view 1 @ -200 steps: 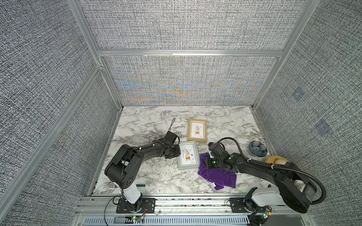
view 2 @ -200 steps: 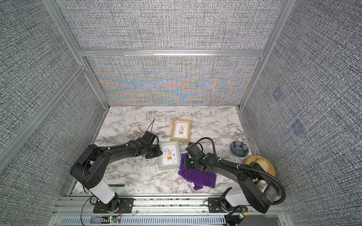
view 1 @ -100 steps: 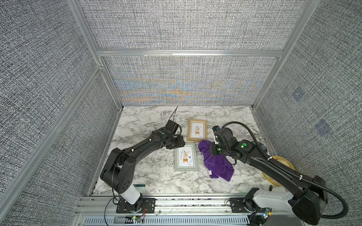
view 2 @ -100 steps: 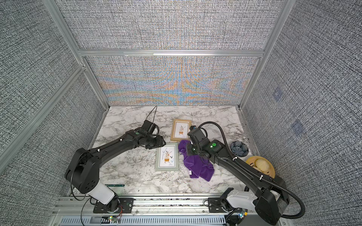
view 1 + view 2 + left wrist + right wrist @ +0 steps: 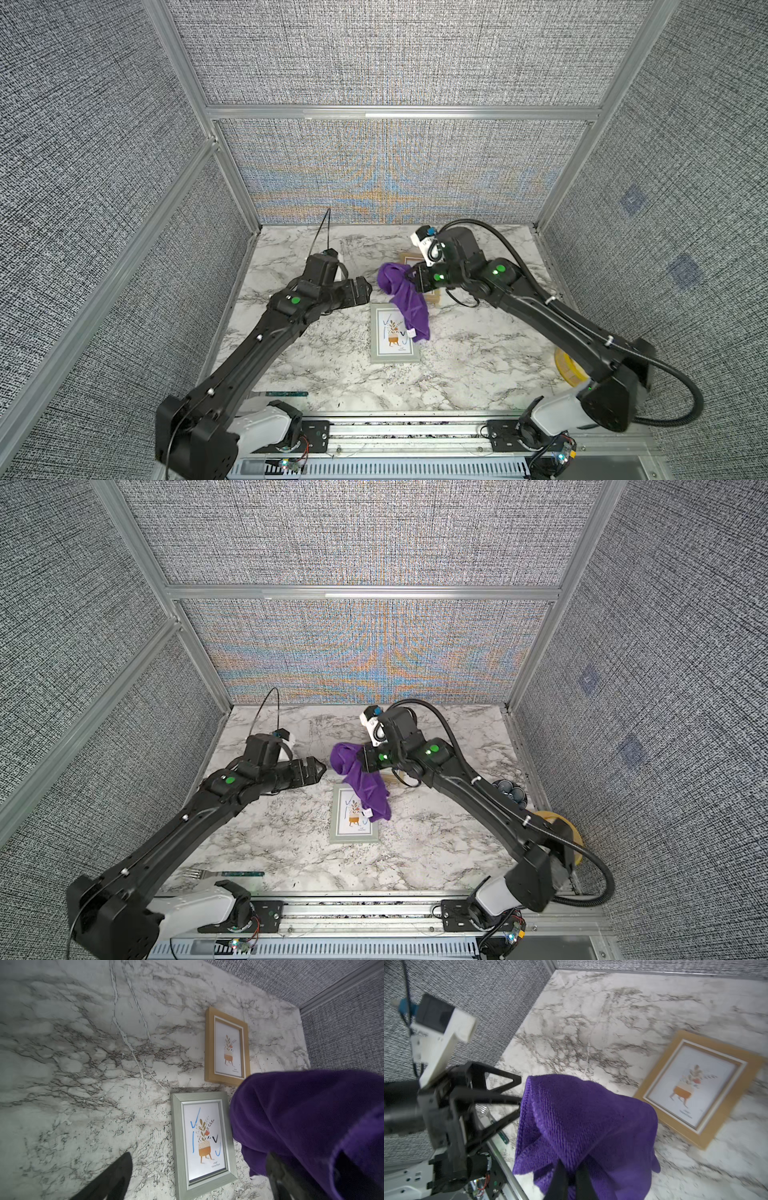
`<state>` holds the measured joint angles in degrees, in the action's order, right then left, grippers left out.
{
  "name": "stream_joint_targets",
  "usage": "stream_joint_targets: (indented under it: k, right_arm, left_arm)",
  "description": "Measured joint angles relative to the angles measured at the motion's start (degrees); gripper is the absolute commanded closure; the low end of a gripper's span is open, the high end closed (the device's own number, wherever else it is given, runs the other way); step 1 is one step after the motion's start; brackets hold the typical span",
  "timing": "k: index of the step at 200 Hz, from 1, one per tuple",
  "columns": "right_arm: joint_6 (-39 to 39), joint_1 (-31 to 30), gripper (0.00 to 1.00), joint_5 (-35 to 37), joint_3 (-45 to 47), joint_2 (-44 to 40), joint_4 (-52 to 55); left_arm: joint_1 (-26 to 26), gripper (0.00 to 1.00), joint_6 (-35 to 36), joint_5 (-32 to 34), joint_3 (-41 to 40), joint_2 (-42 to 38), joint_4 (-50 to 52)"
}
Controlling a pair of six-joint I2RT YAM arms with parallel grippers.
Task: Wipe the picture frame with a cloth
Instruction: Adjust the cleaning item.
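Note:
A grey picture frame lies flat mid-table, with blue and black marker strokes on its glass. The purple cloth hangs in the air from my right gripper, which is shut on it. The cloth's lower end hangs clear of the frame. My left gripper hovers open just left of the cloth, above the table, with nothing between its fingers.
A second, wooden picture frame lies behind the grey one, partly hidden by the cloth in both top views. A green-handled fork lies near the front edge. A yellow basket of buns and a dark bowl sit at the right.
My left gripper has opened, risen and drawn back from the grey frame's left edge. My right gripper has lifted the cloth off the table and carried it back and left above the frame.

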<state>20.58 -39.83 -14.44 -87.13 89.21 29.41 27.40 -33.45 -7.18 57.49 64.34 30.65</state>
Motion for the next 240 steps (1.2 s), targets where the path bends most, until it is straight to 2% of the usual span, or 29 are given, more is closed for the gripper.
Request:
stream_joint_targets:
  k: [29,52,70,89,123,157,186,205,225,240]
  right_arm:
    - [1.68,-0.28,1.00,-5.90,-12.57,10.71,-2.27]
    - [3.80,-0.39,1.00,-10.16,-20.28,16.87,-4.85]
    - [6.91,-0.57,1.00,-13.25,-22.97,19.61,-7.93]
    - [11.69,-0.76,1.00,-15.50,-21.99,21.18,-12.11]
    - [22.05,-1.40,1.00,-17.40,-14.40,24.52,-19.32]
    - [30.38,-1.33,1.00,-18.80,-11.08,27.41,-24.50]
    - [34.51,-1.01,1.00,-19.67,-10.73,27.85,-27.43]
    - [35.98,-0.92,1.00,-20.22,-10.51,27.93,-27.52]
    - [36.65,-0.81,1.00,-20.94,-9.75,27.93,-27.58]
    - [37.40,-0.76,1.00,-21.29,-8.61,27.78,-27.65]
  left_arm:
    - [-1.29,0.01,2.69,2.69,-1.07,-7.76,-1.51]
    - [-1.36,0.01,4.33,3.19,-1.81,-10.64,-3.13]
    - [-1.66,0.01,5.01,4.42,-2.80,-10.97,-4.70]
    - [-1.66,0.02,5.86,4.87,-3.72,-8.50,-7.37]
    - [-1.66,0.04,7.34,5.25,-5.68,-2.51,-12.76]
    - [-1.66,0.27,7.48,5.16,-10.56,2.38,-18.34]
    - [-1.66,0.37,6.38,3.50,-12.96,5.40,-18.58]
    - [-1.66,0.37,6.34,2.95,-12.81,6.10,-19.10]
    - [-1.66,0.30,6.01,4.09,-12.24,5.77,-20.17]
    - [-1.66,0.28,5.84,4.94,-12.70,4.57,-21.79]
